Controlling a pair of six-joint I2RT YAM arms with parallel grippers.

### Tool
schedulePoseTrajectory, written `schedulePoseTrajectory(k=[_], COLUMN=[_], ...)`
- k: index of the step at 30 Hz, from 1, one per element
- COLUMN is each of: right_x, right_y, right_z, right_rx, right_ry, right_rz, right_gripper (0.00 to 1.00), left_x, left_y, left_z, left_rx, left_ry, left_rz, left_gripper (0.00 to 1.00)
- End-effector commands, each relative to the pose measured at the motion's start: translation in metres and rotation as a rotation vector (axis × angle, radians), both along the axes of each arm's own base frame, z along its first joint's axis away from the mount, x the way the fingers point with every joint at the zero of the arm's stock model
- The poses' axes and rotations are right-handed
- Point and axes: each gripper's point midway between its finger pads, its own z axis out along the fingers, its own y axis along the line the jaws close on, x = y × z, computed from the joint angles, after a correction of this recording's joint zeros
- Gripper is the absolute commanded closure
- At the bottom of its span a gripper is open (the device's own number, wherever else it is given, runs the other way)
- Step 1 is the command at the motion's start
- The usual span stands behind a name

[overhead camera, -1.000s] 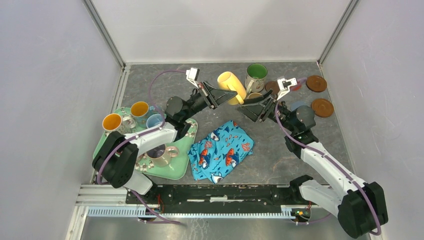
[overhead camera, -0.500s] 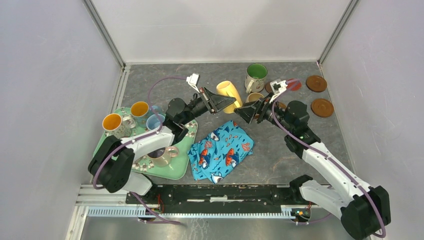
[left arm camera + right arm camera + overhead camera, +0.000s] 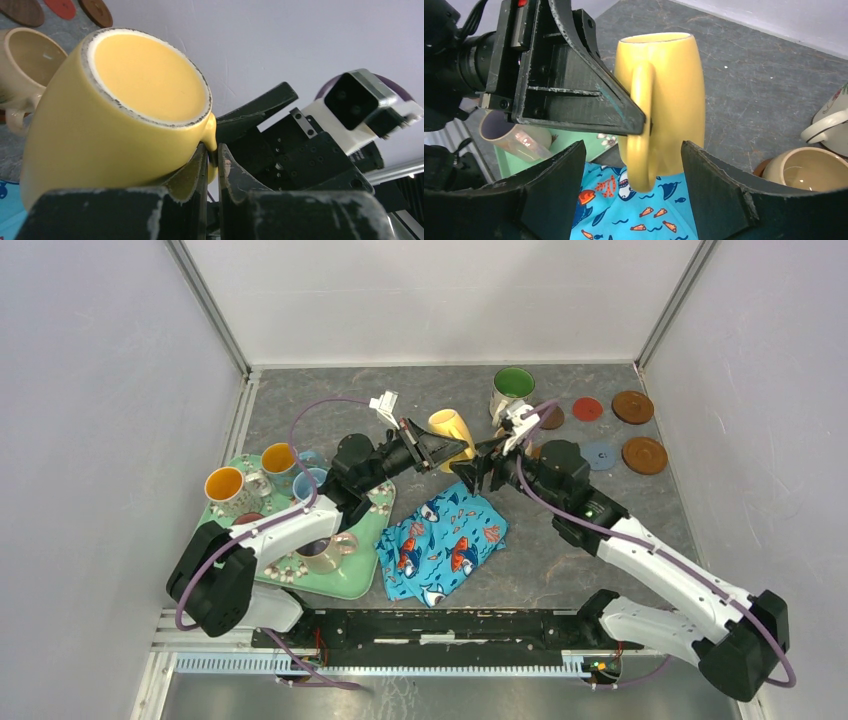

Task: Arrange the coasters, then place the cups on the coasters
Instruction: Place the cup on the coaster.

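Right now my left gripper (image 3: 212, 156) is pinched tight on the handle (image 3: 642, 131) of the yellow mug (image 3: 670, 85), holding it off the table by the far edge of the fish-print cloth (image 3: 447, 540). My right gripper (image 3: 478, 458) is spread wide, one finger on each side of the mug, neither pressing it. To the right lie a red coaster (image 3: 587, 408), a blue-grey coaster (image 3: 600, 455) and three brown coasters (image 3: 632, 405), all bare.

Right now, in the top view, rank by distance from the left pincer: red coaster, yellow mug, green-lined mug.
1. yellow mug, held in the left pincer, centre.
2. green-lined mug, behind and right.
3. red coaster, farther right, back.
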Motion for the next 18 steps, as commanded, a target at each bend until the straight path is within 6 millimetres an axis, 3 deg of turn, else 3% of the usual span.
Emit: schedulePoseTrajectory(k=[1, 12, 18], right_x=[0.012, 0.017, 0.014], right_y=[-0.001, -0.002, 0.009], right_z=[0.003, 0.002, -0.006], right_rx=[-0.114, -0.152, -0.19], right_ry=[-0.052, -0.056, -0.062], right_rz=[-0.087, -0.137, -0.102], right_gripper=[0.25, 0.32, 0.46], left_x=[-0.006, -0.005, -0.006], left_y=[0.007, 0.009, 0.008], left_z=[0.042, 0.038, 0.039], left_rx=[-0.051, -0.022, -0.018], left_ry=[-0.149, -0.145, -0.134], left_rz=[0.026, 0.042, 0.032], left_gripper=[0.98, 0.98, 0.98])
